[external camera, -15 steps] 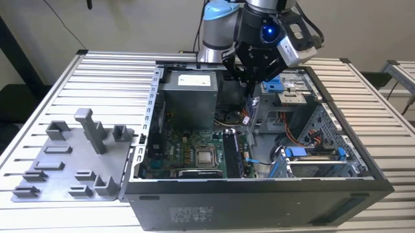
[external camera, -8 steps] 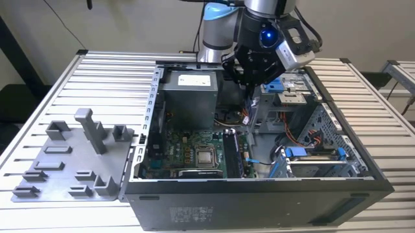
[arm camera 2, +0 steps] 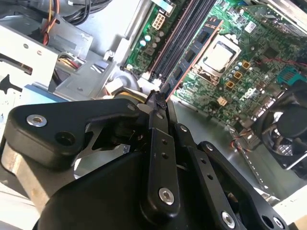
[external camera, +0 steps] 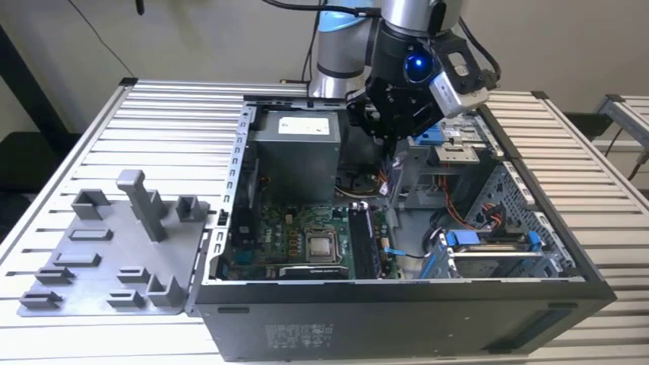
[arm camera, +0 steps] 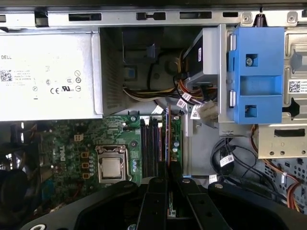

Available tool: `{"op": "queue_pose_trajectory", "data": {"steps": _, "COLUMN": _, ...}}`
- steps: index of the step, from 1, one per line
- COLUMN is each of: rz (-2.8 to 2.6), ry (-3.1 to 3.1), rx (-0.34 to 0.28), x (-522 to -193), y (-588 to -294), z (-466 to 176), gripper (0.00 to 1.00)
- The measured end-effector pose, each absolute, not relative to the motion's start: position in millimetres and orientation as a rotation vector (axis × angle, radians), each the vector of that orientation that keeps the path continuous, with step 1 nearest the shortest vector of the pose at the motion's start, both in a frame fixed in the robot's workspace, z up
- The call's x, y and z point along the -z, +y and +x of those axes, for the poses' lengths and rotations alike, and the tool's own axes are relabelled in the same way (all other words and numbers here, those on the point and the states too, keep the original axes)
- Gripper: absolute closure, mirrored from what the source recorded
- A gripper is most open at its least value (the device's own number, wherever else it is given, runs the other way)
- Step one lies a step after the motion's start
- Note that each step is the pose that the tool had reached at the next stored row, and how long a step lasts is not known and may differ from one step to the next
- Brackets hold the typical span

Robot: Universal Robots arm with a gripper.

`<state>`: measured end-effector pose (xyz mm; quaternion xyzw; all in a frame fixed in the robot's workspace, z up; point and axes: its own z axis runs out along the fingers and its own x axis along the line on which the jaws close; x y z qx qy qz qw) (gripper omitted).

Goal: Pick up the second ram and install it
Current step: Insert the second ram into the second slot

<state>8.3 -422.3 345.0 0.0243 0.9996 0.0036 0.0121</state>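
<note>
The second ram is a thin stick seen edge-on in the first wrist view. It reaches from between my fingers toward the motherboard. In the second wrist view the ram shows a brownish edge and dark chips. It slants over the long black slots. My gripper is shut on the stick's near end, and the fingertips pinch it. In the exterior view the gripper hangs over the open computer case, above the slots.
The grey power supply and cable bundle sit beyond the slots. A blue drive bracket stands beside them. The processor socket lies on the slots' other side. A grey tray with plastic blocks rests at the exterior view's left.
</note>
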Motion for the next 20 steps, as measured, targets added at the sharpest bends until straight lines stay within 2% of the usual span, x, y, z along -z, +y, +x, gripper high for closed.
{"op": "queue_pose_trajectory", "data": {"steps": 20, "rz": 0.076, "ry": 3.117, "rx": -0.01, "x": -333.0, "y": -422.1, "z": 8.3, "gripper": 0.86}}
